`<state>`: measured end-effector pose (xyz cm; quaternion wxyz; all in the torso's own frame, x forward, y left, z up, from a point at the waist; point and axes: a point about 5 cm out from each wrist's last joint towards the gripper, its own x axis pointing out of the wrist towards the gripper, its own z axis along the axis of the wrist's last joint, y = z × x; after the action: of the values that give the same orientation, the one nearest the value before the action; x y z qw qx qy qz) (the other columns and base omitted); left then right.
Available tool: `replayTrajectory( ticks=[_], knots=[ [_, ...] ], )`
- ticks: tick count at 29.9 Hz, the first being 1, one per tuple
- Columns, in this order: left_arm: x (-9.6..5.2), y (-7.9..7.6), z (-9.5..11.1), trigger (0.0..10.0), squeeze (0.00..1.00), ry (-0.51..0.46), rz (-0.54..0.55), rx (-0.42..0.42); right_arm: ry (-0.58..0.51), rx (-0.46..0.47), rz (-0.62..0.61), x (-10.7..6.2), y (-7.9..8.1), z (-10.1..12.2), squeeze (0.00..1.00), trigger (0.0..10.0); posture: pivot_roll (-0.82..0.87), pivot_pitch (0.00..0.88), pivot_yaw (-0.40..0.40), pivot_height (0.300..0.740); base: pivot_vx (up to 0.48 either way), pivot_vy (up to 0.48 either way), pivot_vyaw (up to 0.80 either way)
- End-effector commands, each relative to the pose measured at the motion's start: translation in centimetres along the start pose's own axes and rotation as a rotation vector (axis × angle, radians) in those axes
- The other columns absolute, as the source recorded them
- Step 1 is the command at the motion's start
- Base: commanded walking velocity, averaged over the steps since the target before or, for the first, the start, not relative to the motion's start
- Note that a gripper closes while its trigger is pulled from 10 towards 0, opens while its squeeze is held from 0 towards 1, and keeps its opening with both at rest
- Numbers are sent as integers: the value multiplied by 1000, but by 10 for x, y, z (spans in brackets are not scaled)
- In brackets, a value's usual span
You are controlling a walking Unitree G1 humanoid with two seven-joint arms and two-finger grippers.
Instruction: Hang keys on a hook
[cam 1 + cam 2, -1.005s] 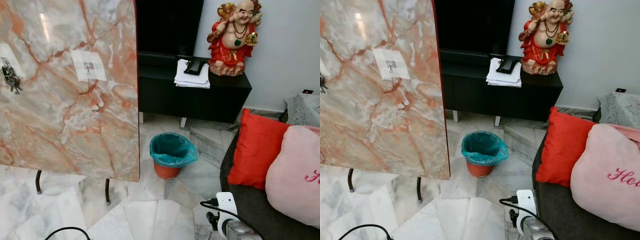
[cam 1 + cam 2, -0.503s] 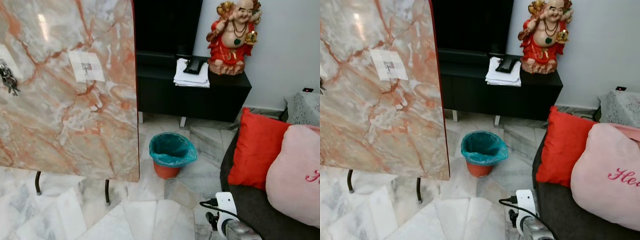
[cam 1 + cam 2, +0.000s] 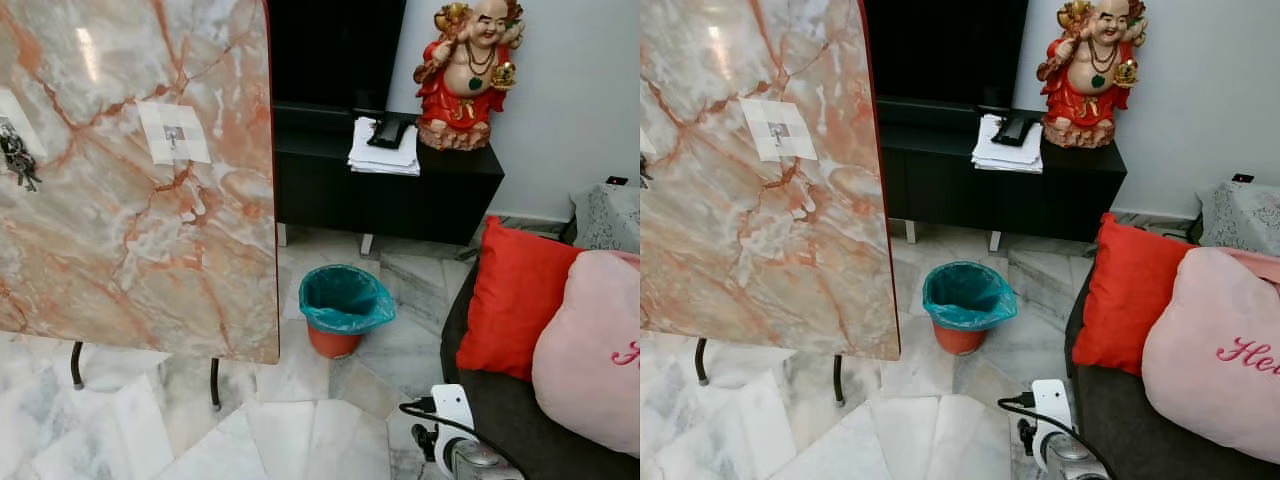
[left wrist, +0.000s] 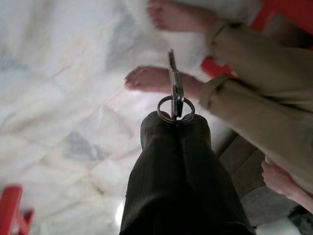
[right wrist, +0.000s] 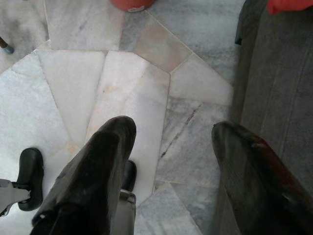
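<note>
Left gripper (image 4: 175, 117) fingers pinched on keys (image 4: 175, 95), above marble floor (image 4: 58, 98). Right gripper (image 5: 173, 134) fingers spread wide, holding nothing. Person's bare feet (image 4: 156, 81) nearby.

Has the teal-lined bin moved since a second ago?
No. The bin sits in the same spot on the floor, in front of the black cabinet and just right of the marble panel; only the camera shifted slightly.

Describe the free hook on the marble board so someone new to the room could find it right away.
Start at the big pink-veined marble board standing left of the black TV cabinet. Two white square pads are stuck on its upper part. The free hook sits on the pad nearer the cabinet; the other pad, at the far left edge, already carries a bunch of keys.
</note>
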<state>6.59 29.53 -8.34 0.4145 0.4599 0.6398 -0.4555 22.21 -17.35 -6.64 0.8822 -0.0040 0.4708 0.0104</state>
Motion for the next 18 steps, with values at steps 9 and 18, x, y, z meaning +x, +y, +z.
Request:
replayTrajectory(
  ticks=[9, 18],
  knots=[
    [-13, 29, -33, 10000, 0, 109, 229, -153, -6, -15, -7, 0, -2, 4, 0, 10000, 55, 24, -97, 740, 0, 0, 0],
    [-53, 96, -7, 10000, 0, -333, 588, -744, -14, -11, -8, 0, -3, 4, 0, 10000, 49, 26, -91, 740, 0, 0, 0]
  ],
)
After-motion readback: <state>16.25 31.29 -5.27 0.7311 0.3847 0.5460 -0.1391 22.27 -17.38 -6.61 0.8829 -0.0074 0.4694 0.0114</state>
